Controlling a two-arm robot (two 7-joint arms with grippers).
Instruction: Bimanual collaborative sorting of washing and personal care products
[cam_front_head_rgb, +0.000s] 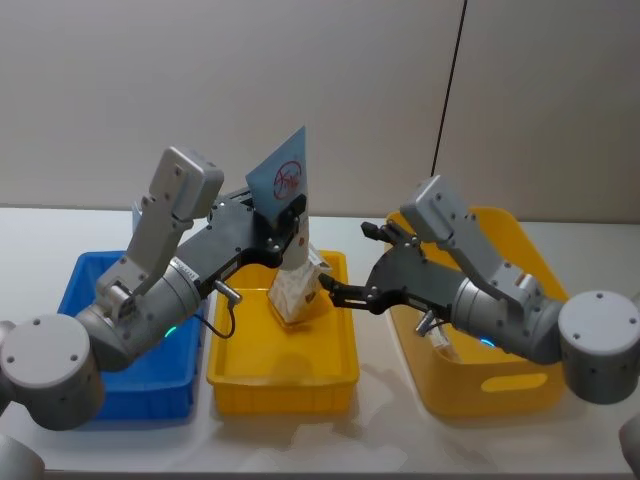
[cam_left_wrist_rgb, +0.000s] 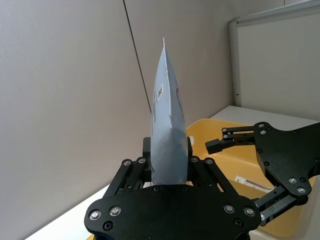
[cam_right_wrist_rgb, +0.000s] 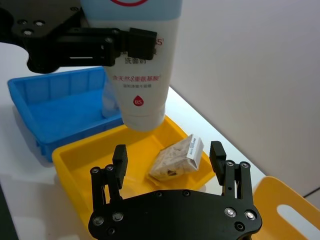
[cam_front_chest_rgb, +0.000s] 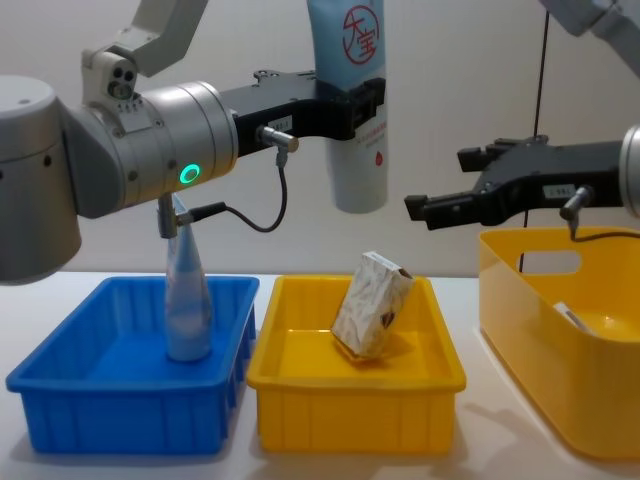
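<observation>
— Pale-blue tube (cam_front_chest_rgb: 360, 40), red-circle mark: where is it?
— Above your yellow tray (cam_front_chest_rgb: 350, 380), clamped upright in your left gripper (cam_front_chest_rgb: 352, 108). Right gripper (cam_front_chest_rgb: 437, 182) above the tray's right rim, jaws apart. Patterned carton (cam_front_chest_rgb: 372, 305) leans inside that tray.

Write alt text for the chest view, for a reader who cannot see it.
The left gripper, jaws shut, holds a pale-blue tube with a red circle mark cap-down above the yellow tray, where a patterned carton leans tilted. The right gripper hangs beside the tube, jaws open, not touching it. A second tube stands in the blue bin.
</observation>
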